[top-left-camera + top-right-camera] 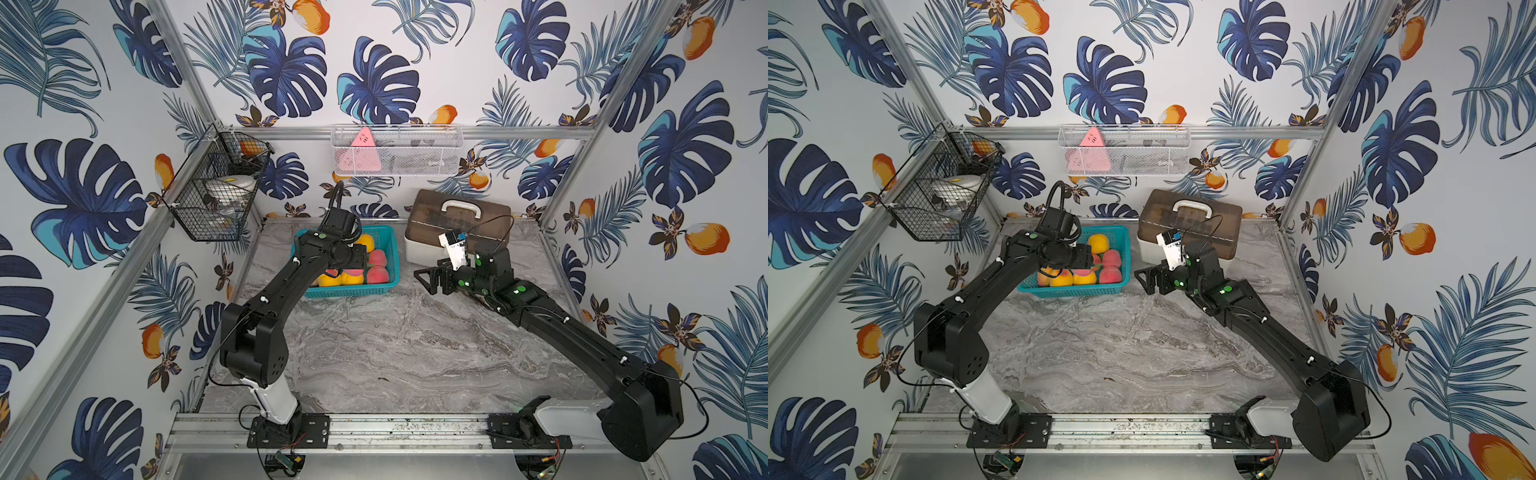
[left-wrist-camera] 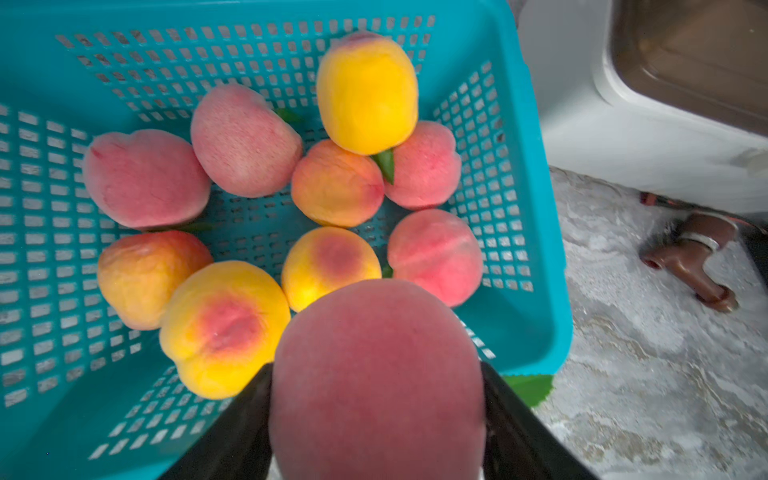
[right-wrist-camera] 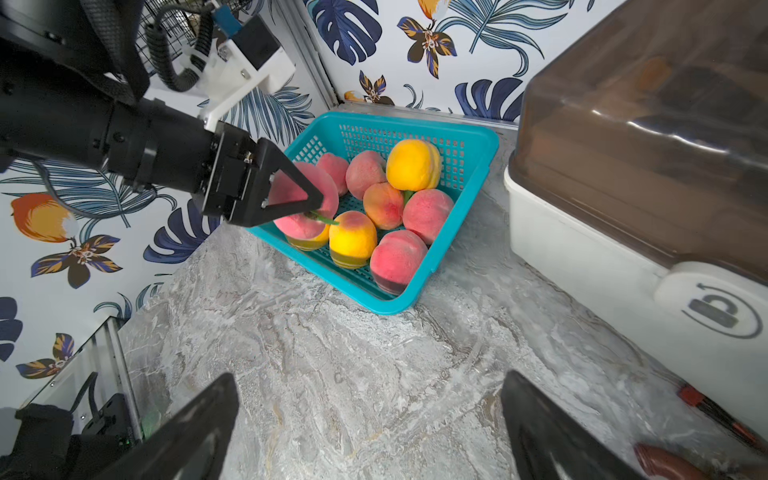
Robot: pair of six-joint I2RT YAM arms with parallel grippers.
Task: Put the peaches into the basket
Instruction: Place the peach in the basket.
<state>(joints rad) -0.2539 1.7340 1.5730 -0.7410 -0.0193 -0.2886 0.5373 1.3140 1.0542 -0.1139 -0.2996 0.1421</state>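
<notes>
In both top views the teal basket (image 1: 349, 291) sits mid-frame on the marbled grey table (image 1: 395, 353). My right gripper (image 1: 428, 280) waits just right of it with its fingers spread wide and nothing in them. In the left wrist view my left gripper (image 2: 376, 399) is clamped on a dusky pink peach (image 2: 376, 365) at lower centre, a black finger (image 2: 511, 415) on each flank, hanging over the basket's near corner. Nine peaches (image 2: 245, 141) lie on the lattice floor beyond, matte and fuzzy, pink to yellow-orange. They look light and a bit yielding to me, and apt to roll, so I'd pinch across the widest girth. In the right wrist view the held fruit is at centre-left, above the rim, a green leaf poking out underneath.
</notes>
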